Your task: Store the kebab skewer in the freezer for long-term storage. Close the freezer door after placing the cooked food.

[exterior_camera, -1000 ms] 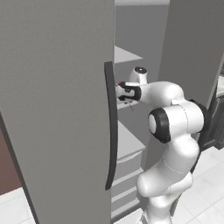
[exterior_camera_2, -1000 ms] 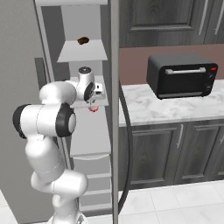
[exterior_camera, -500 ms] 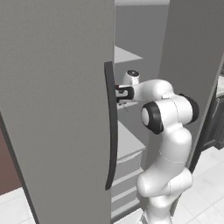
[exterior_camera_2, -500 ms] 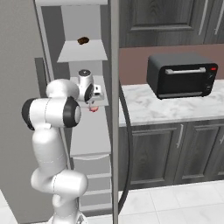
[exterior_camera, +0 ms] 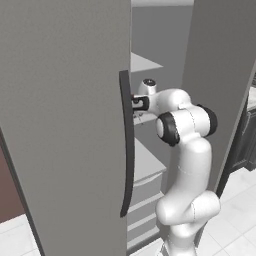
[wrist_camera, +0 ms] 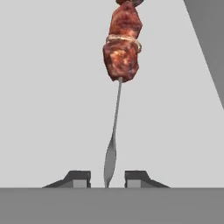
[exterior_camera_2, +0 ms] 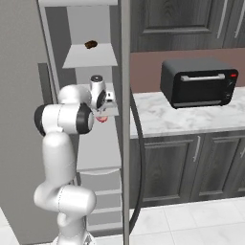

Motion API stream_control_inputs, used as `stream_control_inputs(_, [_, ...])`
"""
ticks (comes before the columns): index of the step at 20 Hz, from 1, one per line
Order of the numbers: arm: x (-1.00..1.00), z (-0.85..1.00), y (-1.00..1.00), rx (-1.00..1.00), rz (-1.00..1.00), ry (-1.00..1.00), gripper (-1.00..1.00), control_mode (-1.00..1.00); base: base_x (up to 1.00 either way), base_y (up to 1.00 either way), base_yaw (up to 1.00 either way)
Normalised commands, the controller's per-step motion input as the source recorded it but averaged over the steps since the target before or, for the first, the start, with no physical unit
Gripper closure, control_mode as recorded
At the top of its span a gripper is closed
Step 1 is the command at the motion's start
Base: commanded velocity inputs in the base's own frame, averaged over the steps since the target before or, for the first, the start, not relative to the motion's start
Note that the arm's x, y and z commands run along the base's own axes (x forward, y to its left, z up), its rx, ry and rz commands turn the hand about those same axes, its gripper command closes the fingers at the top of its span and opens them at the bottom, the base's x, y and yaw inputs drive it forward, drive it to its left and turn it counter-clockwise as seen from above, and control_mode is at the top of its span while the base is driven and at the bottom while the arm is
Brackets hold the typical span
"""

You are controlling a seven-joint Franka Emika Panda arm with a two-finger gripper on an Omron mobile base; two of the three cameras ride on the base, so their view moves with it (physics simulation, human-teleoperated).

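A: Where's the gripper point(wrist_camera: 107, 178) right now?

B: Reached into the open freezer point(exterior_camera_2: 91, 57), over a pale shelf point(wrist_camera: 57, 109). From the left base view the hand point(exterior_camera: 141, 102) sits just past the dark bar handle point(exterior_camera: 127, 150) of the big grey door point(exterior_camera: 65, 125).

A: And the jaws?

B: Nearly together, with only a narrow gap. The flat grip end of the skewer point(wrist_camera: 114, 131) stands in that gap between the two dark fingertips point(wrist_camera: 78, 178). I cannot tell whether the pads press on it or stand just off it.

A: So where does the skewer run from there?

B: Straight ahead of the gripper. The thin metal stem leads away from the fingertips, and the red-brown meat chunks point(wrist_camera: 122, 43) sit at the far end, over the pale shelf surface.

A: Can you see it from the base cameras?

B: From the right one there's a small reddish bit point(exterior_camera_2: 101, 118) just below the hand, at the shelf's front edge.

A: Anything else near the gripper?

B: One shelf above it lies a dark brown lump point(exterior_camera_2: 91, 44). Well off to the side, beyond the other door point(exterior_camera_2: 125, 119) seen edge-on, a black toaster oven point(exterior_camera_2: 198, 82) stands on the marble counter point(exterior_camera_2: 186, 115).
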Motion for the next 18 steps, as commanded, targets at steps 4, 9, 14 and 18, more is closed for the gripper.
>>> stream_control_inputs(4, [0.30, -0.11, 0.00, 0.00, 0.00, 0.00, 1.00, -1.00, 0.00, 0.00, 0.00])
stream_control_inputs(9, [0.19, -0.09, 0.00, 0.00, 0.00, 0.00, 1.00, -1.00, 0.00, 0.00, 0.00])
stream_control_inputs(14, [0.14, -0.08, 0.00, 0.00, 0.00, 0.00, -1.00, -1.00, 0.00, 0.00, 0.00])
stream_control_inputs(18, [0.11, -0.06, 0.00, 0.00, 0.00, 0.00, -1.00, -1.00, 0.00, 0.00, 0.00])
